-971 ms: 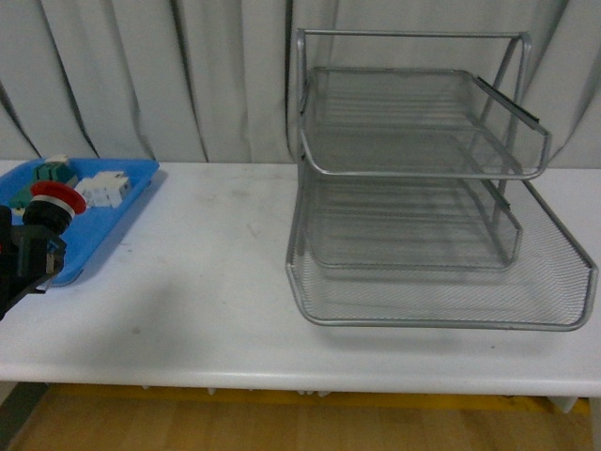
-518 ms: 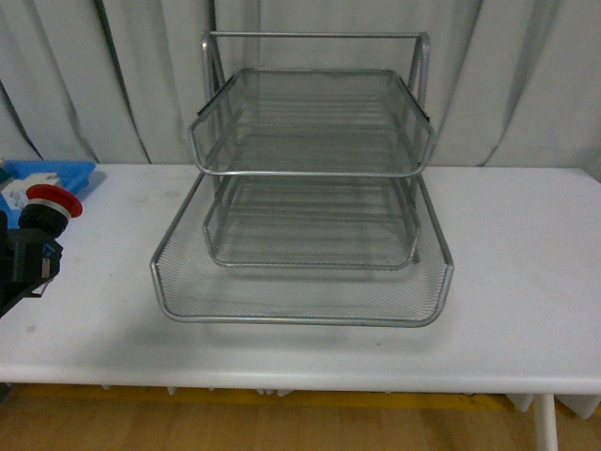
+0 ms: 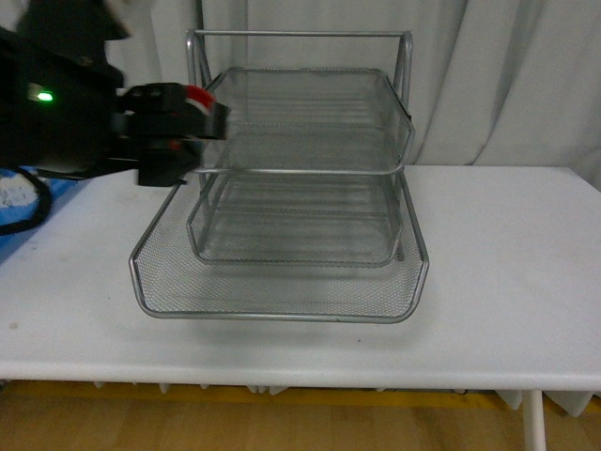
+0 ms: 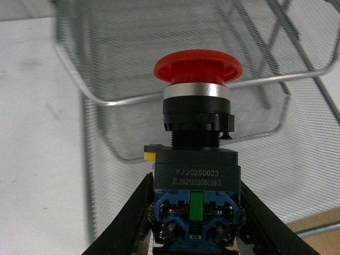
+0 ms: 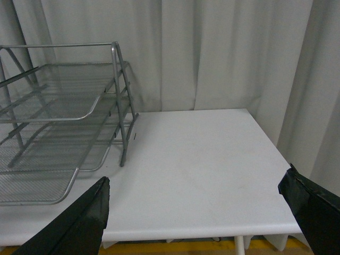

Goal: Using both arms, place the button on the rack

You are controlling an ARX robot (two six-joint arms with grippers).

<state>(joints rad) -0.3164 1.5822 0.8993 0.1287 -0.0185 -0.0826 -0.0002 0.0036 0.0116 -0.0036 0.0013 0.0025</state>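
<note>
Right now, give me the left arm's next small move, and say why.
Probably carry the button a little inward over the top tray of the rack. The left gripper is shut on its body, and in the front view it sits at that tray's left rim, not yet clearly above the mesh.

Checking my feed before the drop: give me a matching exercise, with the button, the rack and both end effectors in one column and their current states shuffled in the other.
Things:
1. button
2. rack
3. left end effector
4. right end effector

States:
A. open, holding nothing
B. red cap up front, gripped by its black-and-blue body
C. shut on the button
D. silver wire mesh, standing on the white table

Pairs: 1-B; 2-D; 3-C; 4-A
</note>
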